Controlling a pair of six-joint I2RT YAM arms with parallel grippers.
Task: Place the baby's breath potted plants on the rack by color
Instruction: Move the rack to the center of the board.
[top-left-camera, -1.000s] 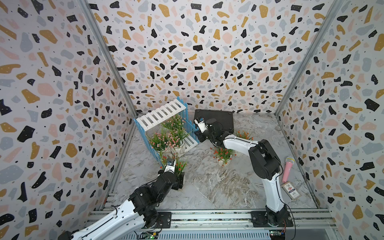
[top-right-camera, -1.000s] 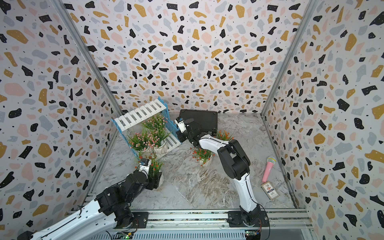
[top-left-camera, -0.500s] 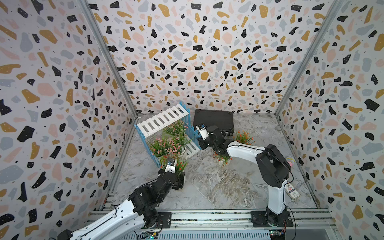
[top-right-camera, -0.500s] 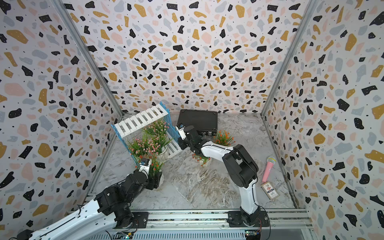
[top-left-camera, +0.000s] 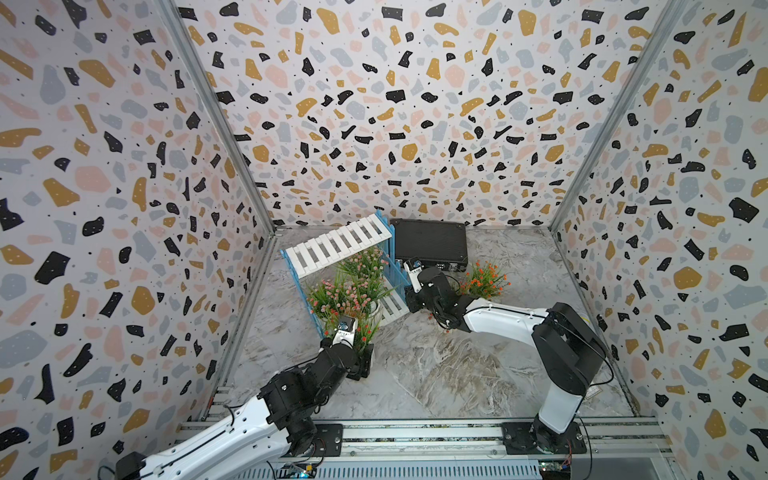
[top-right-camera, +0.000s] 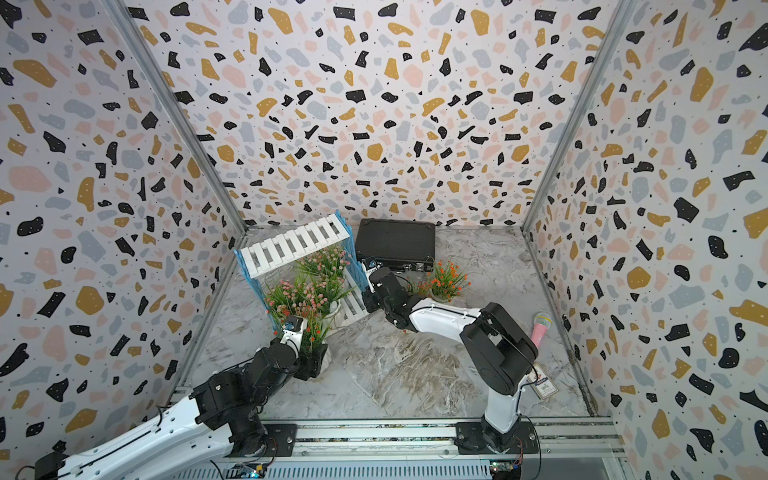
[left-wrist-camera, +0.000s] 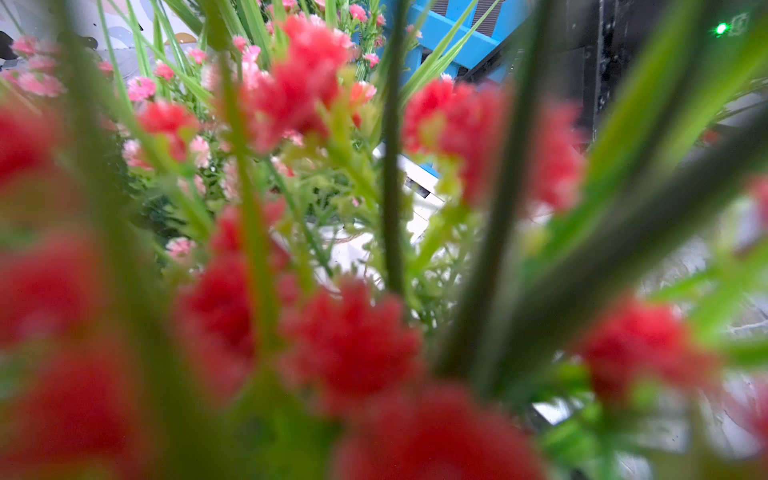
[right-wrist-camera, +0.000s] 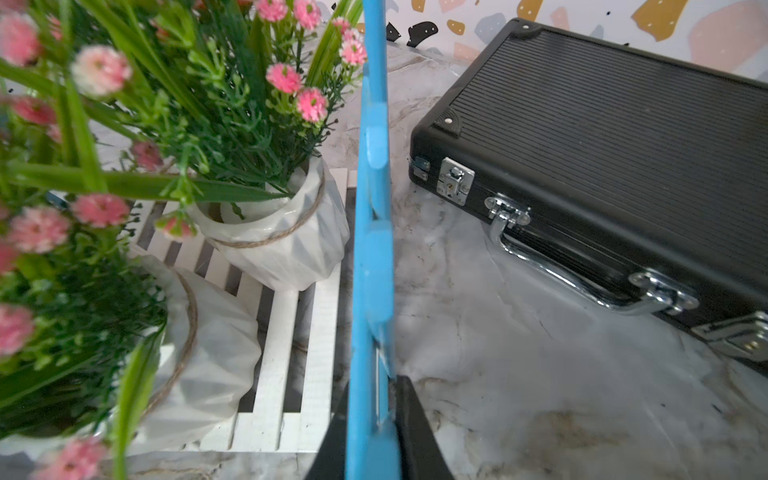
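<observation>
The rack (top-left-camera: 338, 249) stands askew near the table's back left corner, its right blue side panel (right-wrist-camera: 376, 249) just beside the black briefcase (right-wrist-camera: 602, 145). The right gripper (right-wrist-camera: 370, 399) is clamped on that panel's front edge, one jaw on each side. Pink potted plants (top-left-camera: 336, 295) crowd the lower board, and their white pots (right-wrist-camera: 286, 232) sit close against the panel. Before the rack's front left corner, the left gripper (top-left-camera: 360, 368) has wide jaws either side of an orange-red potted plant (top-left-camera: 365, 334); I cannot tell whether they press it. Another orange-red plant (top-left-camera: 484, 280) stands by the briefcase's front edge. The table (top-left-camera: 436, 374) lies bare between the arms.
</observation>
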